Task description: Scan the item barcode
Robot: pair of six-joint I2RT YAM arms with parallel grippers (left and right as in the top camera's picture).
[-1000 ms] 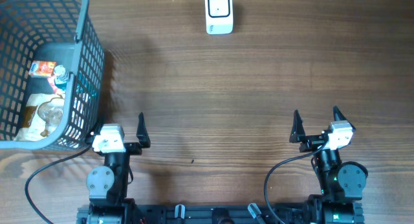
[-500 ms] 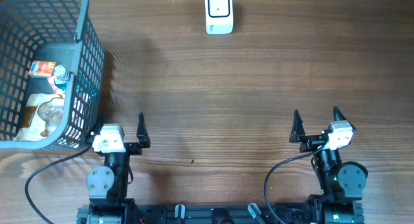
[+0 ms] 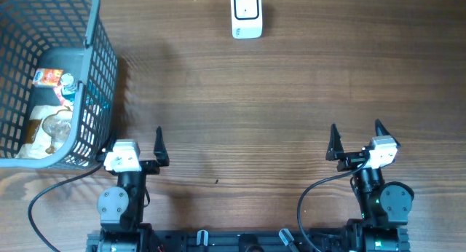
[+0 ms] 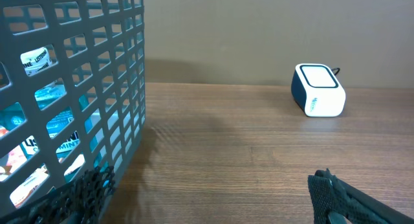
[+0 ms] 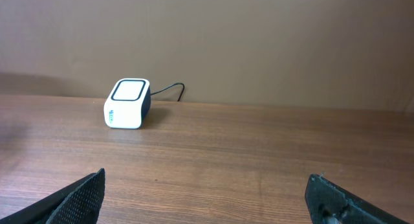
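Several packaged items (image 3: 48, 78) lie inside a grey mesh basket (image 3: 104, 59) at the far left; their labels show through the mesh (image 4: 37, 57) in the left wrist view. A white barcode scanner (image 3: 247, 14) with a dark-rimmed window stands at the table's far edge, also seen as the scanner (image 4: 318, 90) and the scanner (image 5: 128, 103) in the wrist views. My left gripper (image 3: 135, 144) is open and empty by the basket's near right corner, its left finger (image 4: 84, 193) close against the mesh. My right gripper (image 3: 356, 135) is open and empty at the near right.
The basket wall (image 4: 103, 75) fills the left of the left wrist view. A thin cable (image 5: 169, 91) runs from the scanner's back. Bare wooden tabletop (image 3: 247, 113) stretches between grippers and scanner.
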